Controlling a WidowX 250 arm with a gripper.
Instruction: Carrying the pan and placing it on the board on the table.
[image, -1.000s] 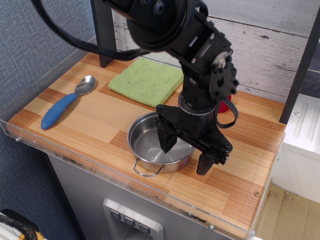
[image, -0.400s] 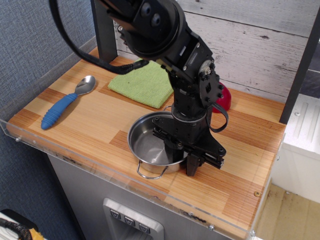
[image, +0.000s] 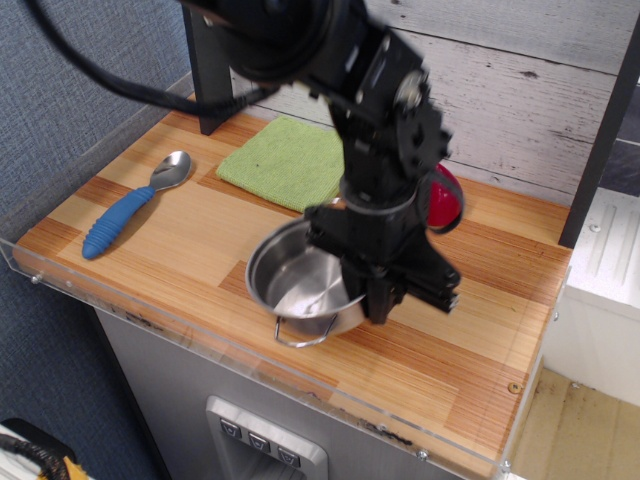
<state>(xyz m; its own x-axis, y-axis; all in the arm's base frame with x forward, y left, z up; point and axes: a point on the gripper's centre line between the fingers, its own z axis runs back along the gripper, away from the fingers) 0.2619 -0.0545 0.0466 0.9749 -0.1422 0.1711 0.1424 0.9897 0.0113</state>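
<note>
The pan (image: 292, 282), a small shiny steel pot with a wire loop handle at its front, hangs tilted just above the front middle of the table (image: 180, 225). My gripper (image: 377, 298) is shut on the pan's right rim, one finger inside and one outside. The board (image: 288, 160), a light-green square cloth pad, lies flat at the back of the table, behind and left of the pan, with nothing on it.
A blue-handled spoon (image: 128, 207) lies at the left. A red round object (image: 446, 196) sits behind my arm at the back right. A dark post (image: 205, 90) stands at the back left. A clear acrylic rim (image: 150, 315) edges the table.
My gripper went from open astride the pan's right rim to shut on it. The pan then rose a little and tilted.
</note>
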